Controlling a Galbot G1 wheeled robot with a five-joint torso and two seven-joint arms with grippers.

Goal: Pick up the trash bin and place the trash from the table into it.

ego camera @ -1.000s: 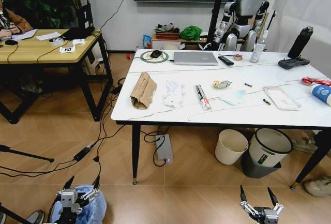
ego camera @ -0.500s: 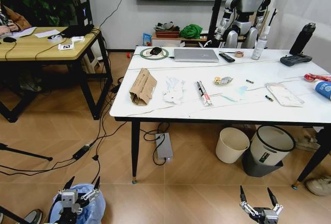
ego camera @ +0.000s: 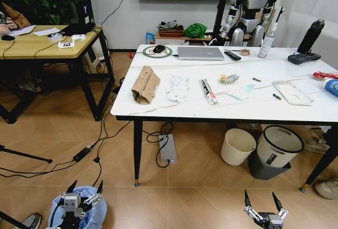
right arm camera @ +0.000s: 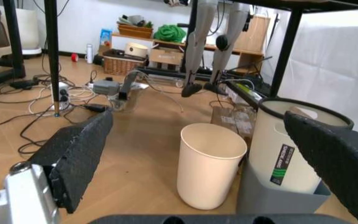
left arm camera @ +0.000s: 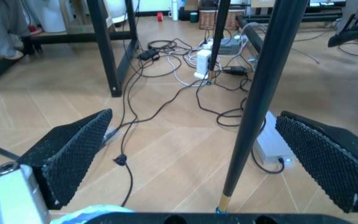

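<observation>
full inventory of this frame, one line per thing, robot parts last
table: 1, white marble top, black legs, centre
trash bin: 1, light-blue bag liner, floor, at the left hand
paper bag: 1, brown, table's left end
tissues: 1 clump, white, right of the paper bag
wrapper: 1, long, mid table
plastic bag: 1, clear, table's right
laptop: 1, silver, shut, table's far edge
remote: 1, black, beside the laptop
cream bin: 1, under the table
white bin: 1, black rim, right of the cream bin
wooden desk: 1, far left
left hand: open, over the trash bin
right hand: open, low, above the floor
</observation>
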